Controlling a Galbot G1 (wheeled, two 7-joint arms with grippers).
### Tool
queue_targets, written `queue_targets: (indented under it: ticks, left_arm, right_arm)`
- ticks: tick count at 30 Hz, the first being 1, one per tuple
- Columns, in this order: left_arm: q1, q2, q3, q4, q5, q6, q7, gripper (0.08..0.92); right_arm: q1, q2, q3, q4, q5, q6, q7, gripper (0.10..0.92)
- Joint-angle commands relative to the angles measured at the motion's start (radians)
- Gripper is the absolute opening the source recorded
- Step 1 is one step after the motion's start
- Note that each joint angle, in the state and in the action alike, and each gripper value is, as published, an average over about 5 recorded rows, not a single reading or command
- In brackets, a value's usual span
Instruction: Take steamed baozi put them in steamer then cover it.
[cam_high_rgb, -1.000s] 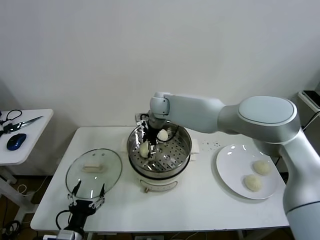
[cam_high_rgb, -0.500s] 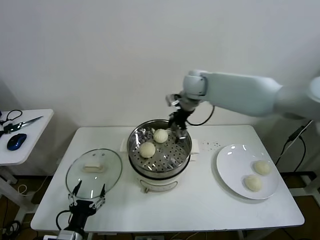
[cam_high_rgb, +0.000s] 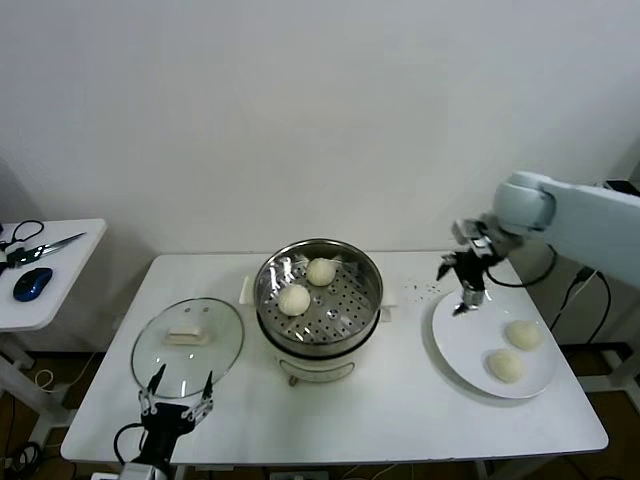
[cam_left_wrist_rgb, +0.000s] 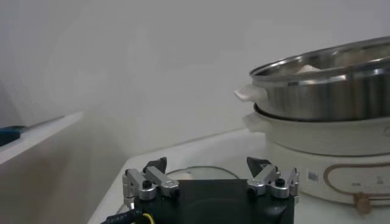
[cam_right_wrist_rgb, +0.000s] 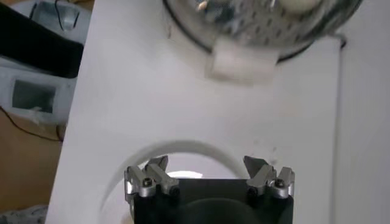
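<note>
Head view: 2 baozi (cam_high_rgb: 294, 299) in the steamer (cam_high_rgb: 365, 270) at centre, 2 more on the plate (cam_high_rgb: 455, 345) lower right. Cover (cam_high_rgb: 188, 338) flat on the table (cam_high_rgb: 400, 400), lower left. Right pincer (cam_high_rgb: 462, 297) open, empty, over the plate's upper-left rim. Left pincer (cam_high_rgb: 176, 400) open, empty, at the cover's near edge.
Left wrist: steamer (cam_left_wrist_rgb: 329, 91) at right.
Right wrist: 1 plate rim (cam_right_wrist_rgb: 183, 149), steamer (cam_right_wrist_rgb: 256, 27) at top.

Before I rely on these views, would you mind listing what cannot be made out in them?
- Left wrist view: inside of the steamer, hidden by its own steel wall; only a sliver of a bun shows above the rim.
- Right wrist view: most of the plate, hidden behind the right gripper; the buns on it are out of frame.
- Left wrist view: the lid, mostly hidden behind the left gripper.
- Head view: dark specks on the table near the plate, too small to identify.
</note>
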Motion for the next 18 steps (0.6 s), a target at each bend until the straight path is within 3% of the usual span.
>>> queue_targets:
  ticks: [1,18]
  left_arm:
    - [0.005,-0.006,-0.001,0.001,0.008,0.0,-0.001,0.823]
    - [0.014,-0.024,-0.007,0.031,0.019,-0.007,-0.003,0.823]
  right_arm:
    - [-0.383,-0.228,0.256,-0.026,-0.26,0.037,-0.008,0.823]
    - [-0.578,-0.129,0.418,-0.196,-0.361,0.073,-0.006,0.823]
